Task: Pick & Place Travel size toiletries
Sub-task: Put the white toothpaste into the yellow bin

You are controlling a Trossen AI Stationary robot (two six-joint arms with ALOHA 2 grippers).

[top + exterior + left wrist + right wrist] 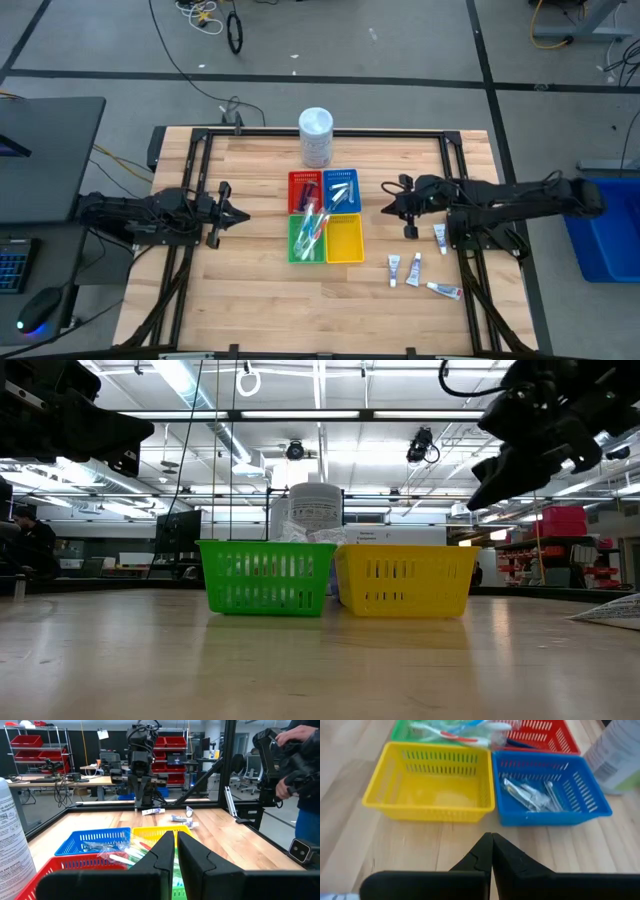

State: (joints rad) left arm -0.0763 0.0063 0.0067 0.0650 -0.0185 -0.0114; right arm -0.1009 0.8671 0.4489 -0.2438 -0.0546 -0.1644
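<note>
Four white squeeze tubes (416, 270) lie loose on the surface's near right, long axes mostly near-to-far, one sideways. They sit nearer than the right gripper (388, 206), which hovers empty, fingers pressed together, nose toward the empty yellow tray (430, 781). Left gripper (243, 214) waits far left, fingers nearly together, empty. Farther back, sachets (527, 794) fill the blue tray (597, 810); the white tub's (316, 137) print is unreadable.
</note>
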